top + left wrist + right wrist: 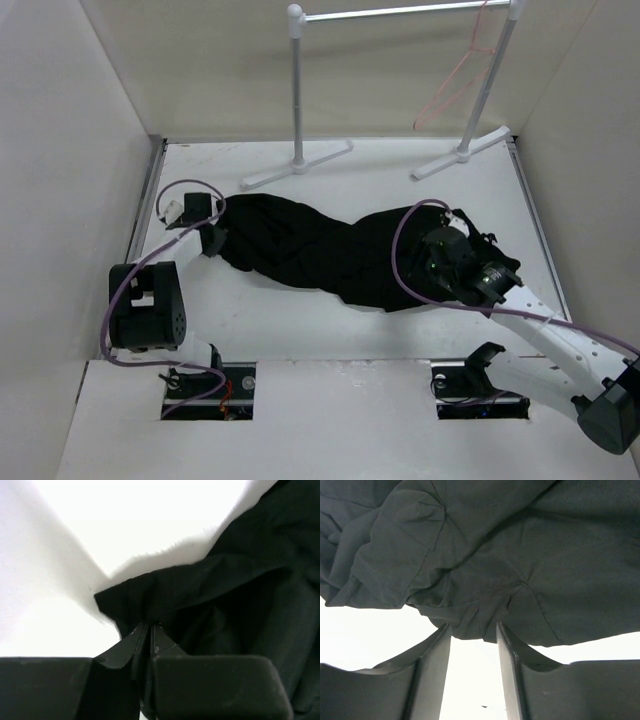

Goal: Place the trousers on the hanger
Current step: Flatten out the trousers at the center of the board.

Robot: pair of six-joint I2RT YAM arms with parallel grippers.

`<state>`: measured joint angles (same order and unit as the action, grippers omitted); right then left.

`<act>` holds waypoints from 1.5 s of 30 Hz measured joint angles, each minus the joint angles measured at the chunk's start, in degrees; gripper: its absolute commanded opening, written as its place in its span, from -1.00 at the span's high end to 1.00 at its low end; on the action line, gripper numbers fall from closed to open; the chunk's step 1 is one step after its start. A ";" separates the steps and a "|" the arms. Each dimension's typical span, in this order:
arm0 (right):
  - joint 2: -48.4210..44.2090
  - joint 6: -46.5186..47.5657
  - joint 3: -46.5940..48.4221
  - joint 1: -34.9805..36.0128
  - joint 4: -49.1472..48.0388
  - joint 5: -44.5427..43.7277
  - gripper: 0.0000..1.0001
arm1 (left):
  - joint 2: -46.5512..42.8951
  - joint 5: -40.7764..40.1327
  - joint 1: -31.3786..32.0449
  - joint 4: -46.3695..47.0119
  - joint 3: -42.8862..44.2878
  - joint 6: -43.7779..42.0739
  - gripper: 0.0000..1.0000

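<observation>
the black trousers (320, 250) lie crumpled in a long heap across the middle of the white surface (300, 315), running from left to right between the two arms. the pink wire hanger (450, 85) hangs by its hook from the clothes rail (400, 12) at the far right of the surface, well apart from the cloth.

the left gripper (149, 632) sits at the left end of the heap. its jaws are pressed nearly together on a small corner fold of the trousers, so we judge that it holds them. the right gripper (473, 632) is at the right end, with its jaws parted to a moderate gap. a puckered hem of cloth lies just at their tips and is not clamped.

we judge the trousers to be light, soft and floppy. they will sag and stretch between any two holds, and loose parts will drag on the surface. the weave looks matte, so it should not slip much, but a pinch on one thin layer could pull free. the best holds seem to be bunched edges or seams at opposite ends, such as the fold that the left gripper has. the right gripper would do well to close on the gathered hem before it, taking several layers at once. draping the cloth over the thin hanger bar will need it lifted clear.
</observation>
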<state>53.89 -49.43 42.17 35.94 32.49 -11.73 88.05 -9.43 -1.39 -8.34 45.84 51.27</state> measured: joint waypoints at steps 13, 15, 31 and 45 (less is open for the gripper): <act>-3.32 0.35 -5.97 -10.80 -2.51 0.20 -0.34 | -24.55 -9.68 2.36 -13.31 30.95 -8.85 0.88; -4.13 0.33 -6.84 -12.26 -2.47 0.24 -0.35 | -28.79 -11.34 0.66 -16.13 28.83 -9.40 0.90; -8.04 0.94 -8.48 -16.76 -1.29 2.05 0.19 | -19.89 -13.33 1.79 -29.51 41.92 -11.26 0.97; -11.26 -0.04 -6.82 -14.36 -0.57 2.12 0.28 | 17.97 -8.55 1.07 -17.66 59.28 -13.60 -0.38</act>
<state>42.63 -49.47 35.35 21.58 31.92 -9.61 106.02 -17.98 -0.32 -26.00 105.12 37.67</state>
